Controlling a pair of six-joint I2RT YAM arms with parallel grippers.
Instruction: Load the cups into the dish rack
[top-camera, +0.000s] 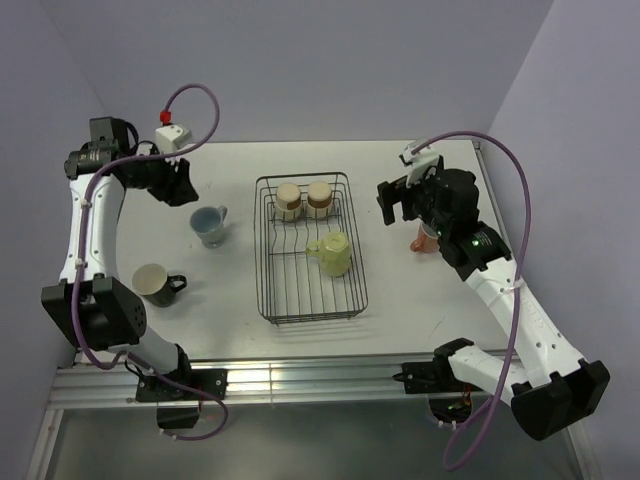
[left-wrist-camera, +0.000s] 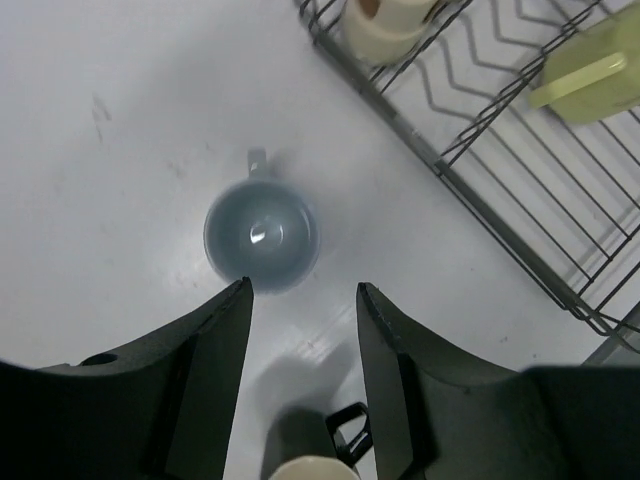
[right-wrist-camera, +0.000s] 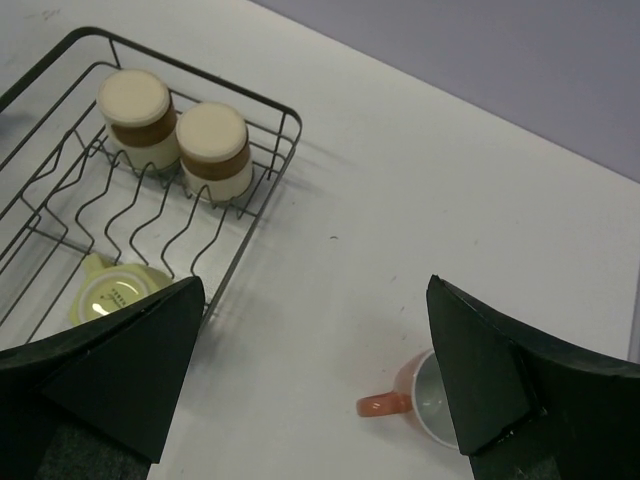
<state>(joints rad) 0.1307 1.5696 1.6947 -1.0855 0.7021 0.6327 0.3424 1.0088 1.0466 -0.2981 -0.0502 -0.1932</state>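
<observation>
The dish rack (top-camera: 262, 250) is a black wire basket at mid-table. Two tan tumblers (top-camera: 288, 199) (top-camera: 320, 198) stand upside down at its far end, and a pale yellow mug (top-camera: 332, 252) lies in its middle. On the table to the left are a pale blue mug (top-camera: 209, 224) and a black mug (top-camera: 155, 284). My left gripper (left-wrist-camera: 303, 286) hangs open and empty above the table, just short of the blue mug (left-wrist-camera: 262, 235). My right gripper (right-wrist-camera: 315, 285) is wide open and empty, high above a salmon mug (right-wrist-camera: 420, 400) right of the rack.
The black mug (left-wrist-camera: 310, 455) shows under my left fingers, its handle to the right. The rack's wire wall (left-wrist-camera: 480, 200) runs close on the right of the blue mug. Purple walls enclose the table at the back and sides.
</observation>
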